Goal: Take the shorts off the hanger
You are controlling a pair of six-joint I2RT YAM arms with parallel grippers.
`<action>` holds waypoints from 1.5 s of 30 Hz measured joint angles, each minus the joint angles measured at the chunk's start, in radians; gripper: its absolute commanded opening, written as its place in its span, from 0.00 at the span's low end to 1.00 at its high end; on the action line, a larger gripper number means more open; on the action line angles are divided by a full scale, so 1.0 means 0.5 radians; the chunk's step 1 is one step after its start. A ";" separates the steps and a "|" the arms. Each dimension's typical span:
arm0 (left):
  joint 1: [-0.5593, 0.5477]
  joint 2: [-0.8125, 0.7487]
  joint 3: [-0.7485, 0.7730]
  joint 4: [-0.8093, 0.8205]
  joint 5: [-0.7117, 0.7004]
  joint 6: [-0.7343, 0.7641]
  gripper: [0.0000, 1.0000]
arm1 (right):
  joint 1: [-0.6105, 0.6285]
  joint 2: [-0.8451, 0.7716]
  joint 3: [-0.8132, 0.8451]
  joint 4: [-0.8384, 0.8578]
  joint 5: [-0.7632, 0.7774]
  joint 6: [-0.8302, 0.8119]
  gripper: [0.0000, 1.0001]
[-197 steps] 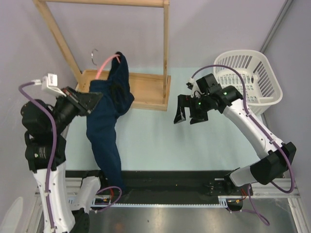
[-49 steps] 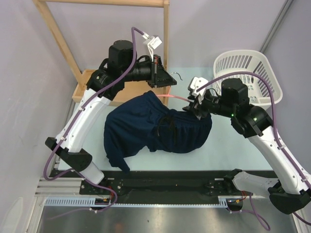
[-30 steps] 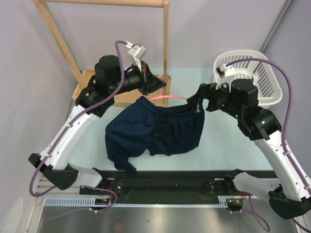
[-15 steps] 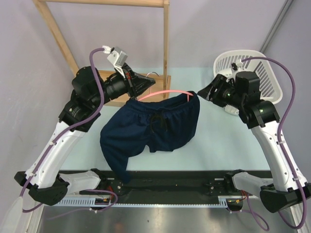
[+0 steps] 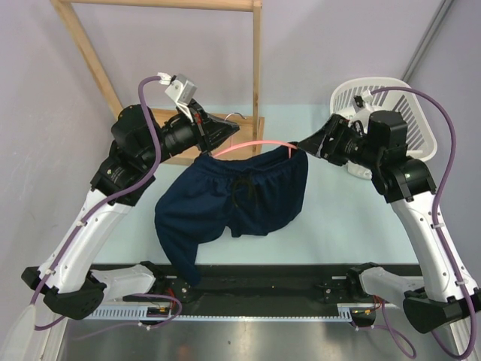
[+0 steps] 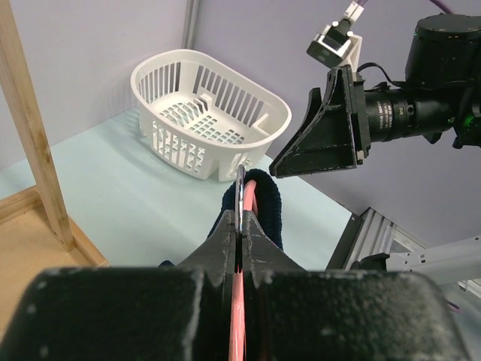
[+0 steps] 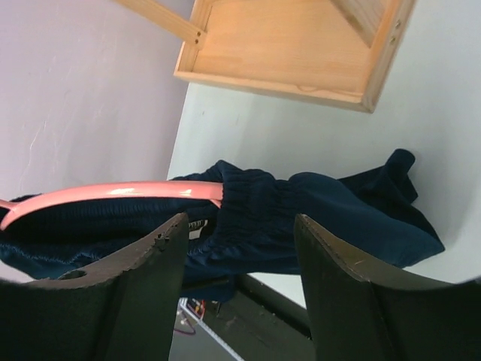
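The dark navy shorts hang by the waistband from the pink hanger, one leg trailing down towards the near table edge. My left gripper is shut on the hanger's neck at the base of its metal hook; in the left wrist view the jaws pinch the pink hanger, with the shorts bunched beyond. My right gripper is open just off the hanger's right end. In the right wrist view its gripper frames the hanger and the shorts' waistband without touching them.
The wooden rack frame stands at the back left, its base behind the hanger. A white basket sits at the back right, behind my right arm; it also shows in the left wrist view.
The left gripper has carried the hanger and shorts right, towards the middle of the table. The right gripper has let go of the fabric, opened, and edged back towards the hanger's right end.
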 measured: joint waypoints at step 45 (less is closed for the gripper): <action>0.014 -0.265 -0.430 0.270 -0.081 -0.050 0.00 | -0.141 0.134 -0.199 -0.247 0.287 -0.179 0.00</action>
